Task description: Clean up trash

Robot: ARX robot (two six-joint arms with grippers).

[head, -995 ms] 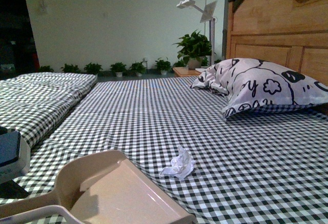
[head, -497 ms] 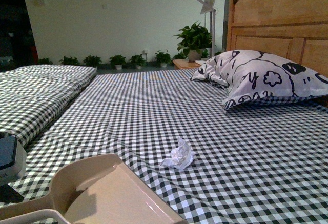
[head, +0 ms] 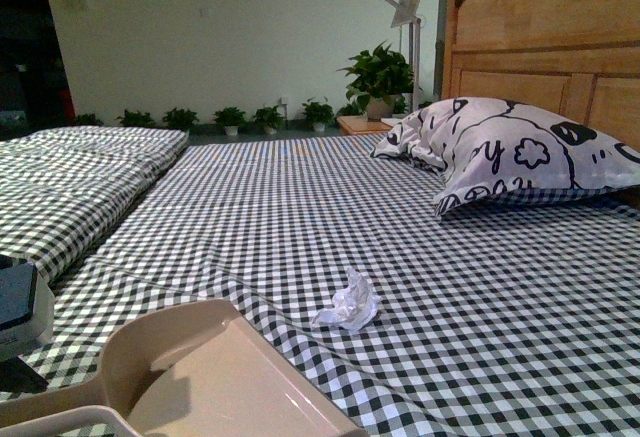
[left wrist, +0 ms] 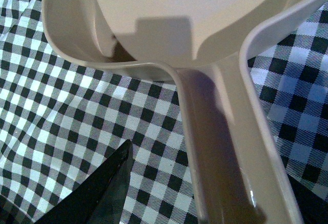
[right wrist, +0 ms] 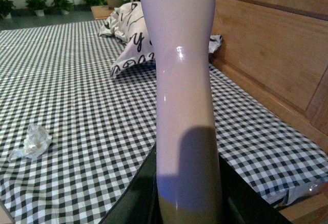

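The trash (head: 348, 303), a small crumpled silvery-white wad of thin film, lay on the black-and-white checked bed sheet (head: 300, 207), just beyond the open mouth of the beige plastic dustpan (head: 210, 377) and slightly to its right in the front view, apart from it. In the left wrist view the dustpan's handle (left wrist: 220, 147) ran straight out from the left gripper, which appeared clenched on it, though the fingers themselves were only partly in frame. The right gripper seemed clamped on a smooth pale lilac-white handle (right wrist: 184, 96), its working end out of view; the wad (right wrist: 32, 141) lay well off to that tool's side. Judging by this, the left arm was nearer, and the pan's long axis pointed almost at the wad.
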